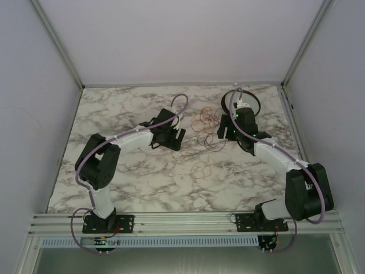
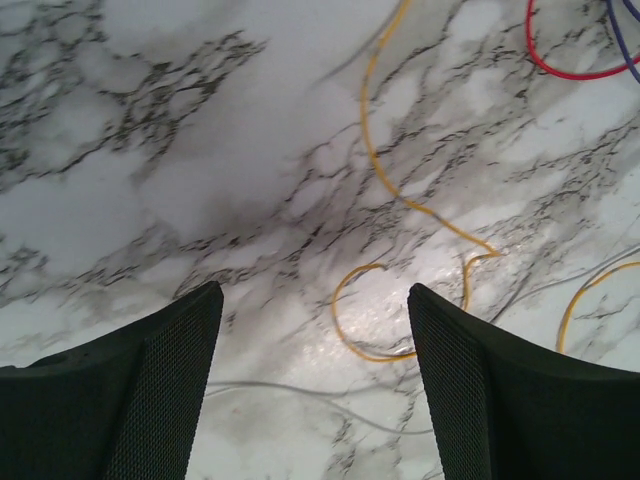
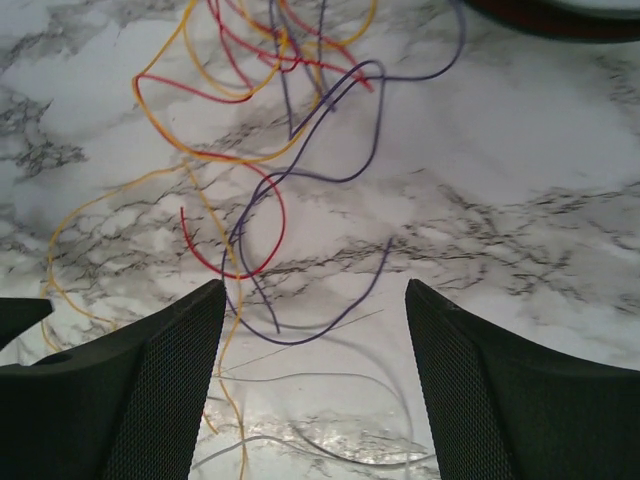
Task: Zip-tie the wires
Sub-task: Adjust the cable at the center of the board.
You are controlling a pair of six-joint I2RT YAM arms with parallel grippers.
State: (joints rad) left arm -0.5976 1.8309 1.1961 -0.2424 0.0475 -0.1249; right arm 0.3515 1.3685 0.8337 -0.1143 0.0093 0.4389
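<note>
Left gripper (image 2: 315,290) is hovering low over the marble table (image 2: 120,120), its jaws standing apart and gripping nothing, with a yellow wire loop (image 2: 336,315) lying on the tabletop between them. Further right, the wires (image 1: 205,128) are sprawling loose at mid-table between both arms, not yet bundled. Right gripper (image 3: 315,285) is likewise gaping and empty above the red, yellow and purple tangle, the dark-rimmed dish (image 3: 560,15) sitting beyond it. Gathering well is likely calling for sweeping the wires together first and pinching flat against the marble, since such fine wire is prone to slipping out.
</note>
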